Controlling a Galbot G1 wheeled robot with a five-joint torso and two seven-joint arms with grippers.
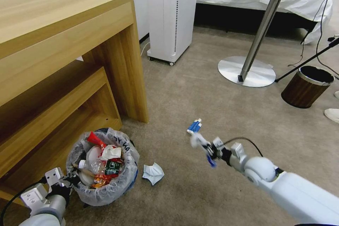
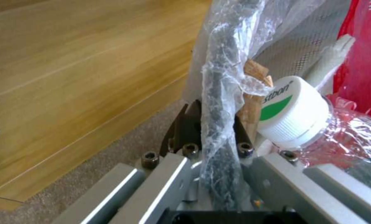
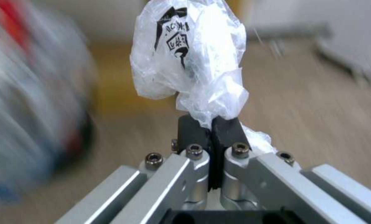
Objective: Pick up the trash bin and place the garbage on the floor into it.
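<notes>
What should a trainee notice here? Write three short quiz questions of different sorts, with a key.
1. True or false: the right gripper is empty.
2. Where does the left gripper hold the trash bin? A) bag-covered rim B) base C) a bottle inside
3. How many pieces of garbage lie on the floor in the head view?

Key:
1. False; the right gripper's fingers are shut on a white plastic wrapper.
2. A.
3. Two: a blue-white packet and a crumpled white paper.

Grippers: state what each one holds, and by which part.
Left gripper clamps the trash bin by its bag-covered rim. Right gripper pinches a crumpled plastic wrapper by its lower end.
</notes>
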